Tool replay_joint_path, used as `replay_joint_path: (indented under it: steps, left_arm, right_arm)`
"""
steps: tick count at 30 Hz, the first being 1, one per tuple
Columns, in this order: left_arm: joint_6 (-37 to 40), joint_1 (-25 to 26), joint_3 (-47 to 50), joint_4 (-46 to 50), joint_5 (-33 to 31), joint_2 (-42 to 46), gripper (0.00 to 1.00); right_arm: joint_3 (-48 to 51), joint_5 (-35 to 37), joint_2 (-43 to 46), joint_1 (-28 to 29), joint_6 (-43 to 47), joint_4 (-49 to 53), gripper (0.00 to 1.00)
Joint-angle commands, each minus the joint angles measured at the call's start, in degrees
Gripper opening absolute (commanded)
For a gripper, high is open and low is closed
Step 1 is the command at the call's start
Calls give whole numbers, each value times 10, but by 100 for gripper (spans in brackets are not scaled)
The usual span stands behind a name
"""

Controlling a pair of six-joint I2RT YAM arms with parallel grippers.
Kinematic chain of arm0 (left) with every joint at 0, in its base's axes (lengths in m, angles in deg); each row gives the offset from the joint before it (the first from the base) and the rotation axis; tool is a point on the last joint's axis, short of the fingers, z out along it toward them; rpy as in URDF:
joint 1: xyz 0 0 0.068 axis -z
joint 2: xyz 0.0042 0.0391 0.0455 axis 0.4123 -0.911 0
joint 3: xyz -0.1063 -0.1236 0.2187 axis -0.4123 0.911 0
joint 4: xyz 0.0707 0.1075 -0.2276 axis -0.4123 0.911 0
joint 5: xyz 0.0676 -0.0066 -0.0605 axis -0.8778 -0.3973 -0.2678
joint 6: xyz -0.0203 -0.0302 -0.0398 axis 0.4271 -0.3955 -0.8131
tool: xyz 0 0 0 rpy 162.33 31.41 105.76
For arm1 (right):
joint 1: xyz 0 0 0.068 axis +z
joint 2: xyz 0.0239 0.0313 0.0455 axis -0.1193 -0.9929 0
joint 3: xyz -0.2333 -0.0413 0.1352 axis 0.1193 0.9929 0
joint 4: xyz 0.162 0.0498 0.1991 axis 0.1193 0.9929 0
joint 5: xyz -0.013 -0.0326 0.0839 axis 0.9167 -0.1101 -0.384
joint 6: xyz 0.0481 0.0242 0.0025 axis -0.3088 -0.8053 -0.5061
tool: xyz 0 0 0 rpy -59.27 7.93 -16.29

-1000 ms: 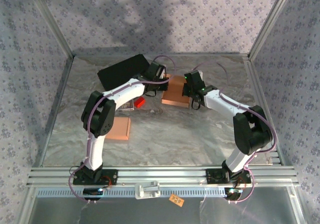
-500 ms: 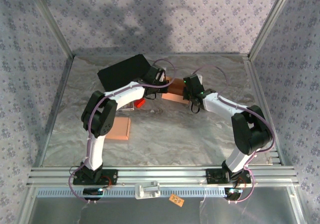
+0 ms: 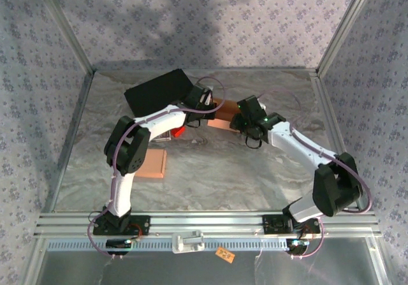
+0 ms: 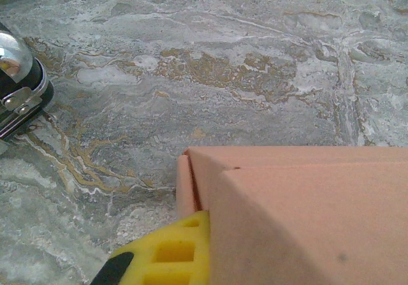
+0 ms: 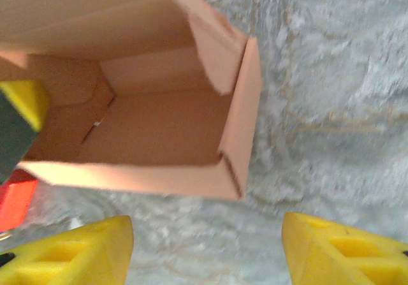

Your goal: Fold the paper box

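Note:
The paper box (image 3: 222, 113) is salmon-pink cardboard and sits at the back middle of the table. My left gripper (image 3: 207, 109) is shut on its left wall. One yellow finger (image 4: 167, 254) presses the outside in the left wrist view, and the other finger (image 5: 18, 116) shows inside the box (image 5: 159, 132) in the right wrist view. The gripped wall hides that inner finger from the left wrist camera. My right gripper (image 3: 241, 121) stands open just right of the box. Its yellow fingertips (image 5: 73, 253) are spread wide over bare table, with nothing between them.
A black flat slab (image 3: 156, 88) lies at the back left. A small red object (image 3: 178, 131) sits beside the left arm. A second flat pink cardboard piece (image 3: 152, 164) lies near the left. Metal frame rails and patterned walls enclose the marbled table (image 3: 217, 170).
My right gripper opened, let go of the box and drew back toward the front, its elbow swinging outward. The left gripper stayed shut on the box.

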Motion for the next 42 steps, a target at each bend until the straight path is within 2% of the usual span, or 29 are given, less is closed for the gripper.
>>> replay_joint_path:
  steps: [1,5,9,13,15,25,34,42]
  left_arm:
    - [3,7,11,38,2,-21,0]
    - [1,10,12,38,1,-22,0]
    - [-1,14,15,36,-5,-21,0]
    - [0,16,20,35,-9,-20,0]
    - [-1,17,22,36,-11,-20,0]
    - [-2,22,32,32,-23,-15,0]
    - [-9,24,35,28,-26,-16,0]
    - [-20,26,38,30,-32,-14,0]
  right_arm:
    - [-31,-21,51,8,-121,73,65]
    - [-53,-34,76,-2,-289,69,65]
    - [-142,-43,29,-14,-411,89,65]
    - [-174,-64,-12,-26,-557,83,64]
    - [-192,-62,-36,-26,-593,84,63]
    - [-235,-57,-147,-40,-667,50,59]
    - [-224,-87,-179,-54,-655,-11,37]
    - [-157,-116,-161,-62,-639,-27,17]
